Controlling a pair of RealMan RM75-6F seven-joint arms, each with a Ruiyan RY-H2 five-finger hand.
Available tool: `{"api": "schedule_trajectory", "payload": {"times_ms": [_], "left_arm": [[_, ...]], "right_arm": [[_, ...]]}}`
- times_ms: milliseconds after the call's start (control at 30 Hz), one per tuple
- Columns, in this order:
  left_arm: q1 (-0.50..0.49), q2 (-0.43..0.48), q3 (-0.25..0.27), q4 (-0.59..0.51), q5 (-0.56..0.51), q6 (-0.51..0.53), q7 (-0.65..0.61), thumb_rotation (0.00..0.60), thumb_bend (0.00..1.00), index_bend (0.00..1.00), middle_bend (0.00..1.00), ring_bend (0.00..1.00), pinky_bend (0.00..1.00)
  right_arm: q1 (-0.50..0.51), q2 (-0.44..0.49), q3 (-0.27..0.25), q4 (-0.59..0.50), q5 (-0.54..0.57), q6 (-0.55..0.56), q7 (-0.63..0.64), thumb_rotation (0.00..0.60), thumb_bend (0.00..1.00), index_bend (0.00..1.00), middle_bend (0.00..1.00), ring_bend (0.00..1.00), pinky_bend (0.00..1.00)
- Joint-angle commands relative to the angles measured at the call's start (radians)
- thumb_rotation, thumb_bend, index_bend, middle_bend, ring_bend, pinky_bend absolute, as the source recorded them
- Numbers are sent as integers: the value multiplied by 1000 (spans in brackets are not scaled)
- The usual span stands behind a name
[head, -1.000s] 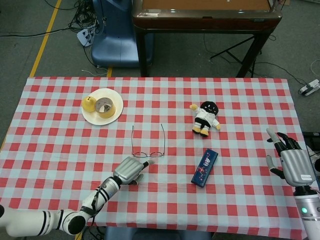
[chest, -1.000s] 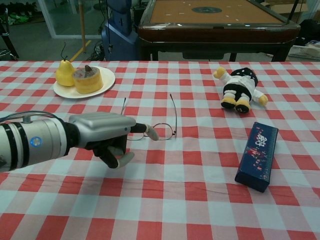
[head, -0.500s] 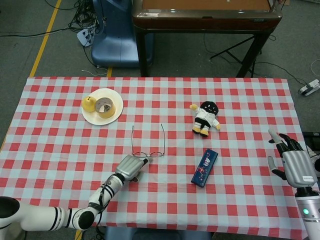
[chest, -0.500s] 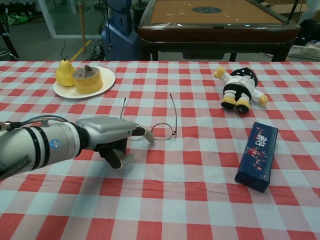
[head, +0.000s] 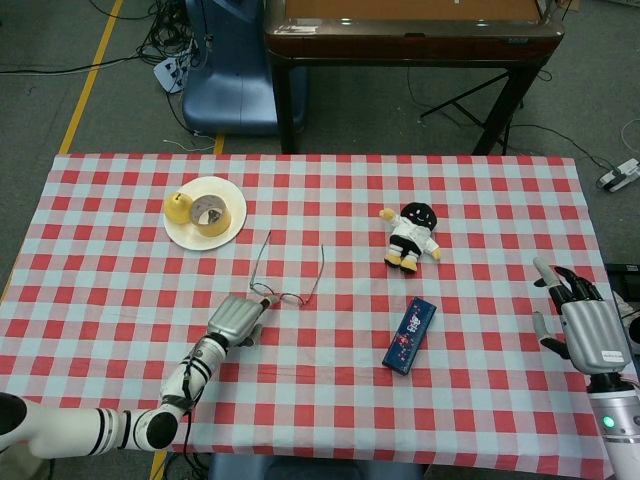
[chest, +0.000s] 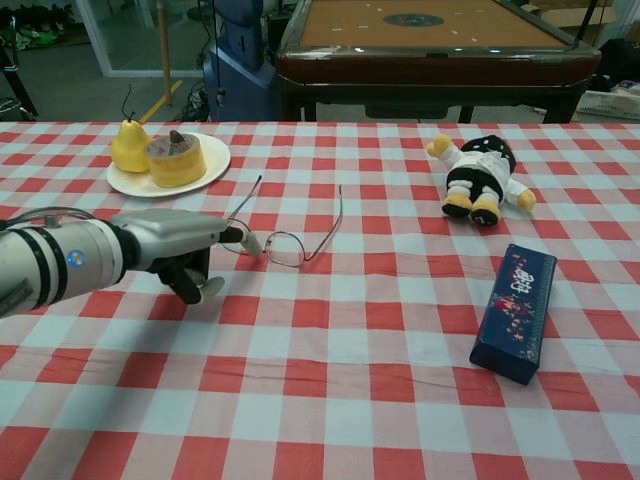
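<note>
1. Since a second ago my left hand has slid leftward across the table, and the glasses have come with it, swinging so that their temples, which ran straight away from me, now lean up and to the right.

2. My left hand lies low on the cloth, palm down, with one extended finger at the near-left rim of the glasses. Its other fingers curl under. I judge it is pushing or hooking the frame rather than gripping it, and I cannot tell whether the rim is actually pinched.

3. My right hand hovers at the far right edge of the table, fingers apart, holding nothing. It is well apart from the glasses, so the left hand is plainly the nearer one.

4. From the left hand the glasses lie just ahead and slightly right. Their lens bar runs roughly crosswise to the arm, with the temples pointing away and to the right.

5. Other things sit off the line of work: the box and doll to the right of the glasses, the pear and small cake on the plate to the far left.
</note>
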Motion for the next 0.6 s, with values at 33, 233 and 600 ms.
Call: {"api": "schedule_trajectory", "payload": {"times_ms": [33,233,600], "left_arm": [[2,10,3,15,-14,11,4,600,588,162,1000,967,1000],[18,53,0,-19,-15,40,-12,600,588,162,1000,967,1000],[46,61,-48,-81,59,137,-68,600,588,160,1000,967,1000]], "right_arm": [[2,-1,1,-3,-1,-2,-3,600,448,0,313,130,190],[3,0,2,-5,-1,-3,-4,600,448,0,314,130,190],[0,2,-3,-4,0,-3,0,600,448,0,316,130,190]]}}
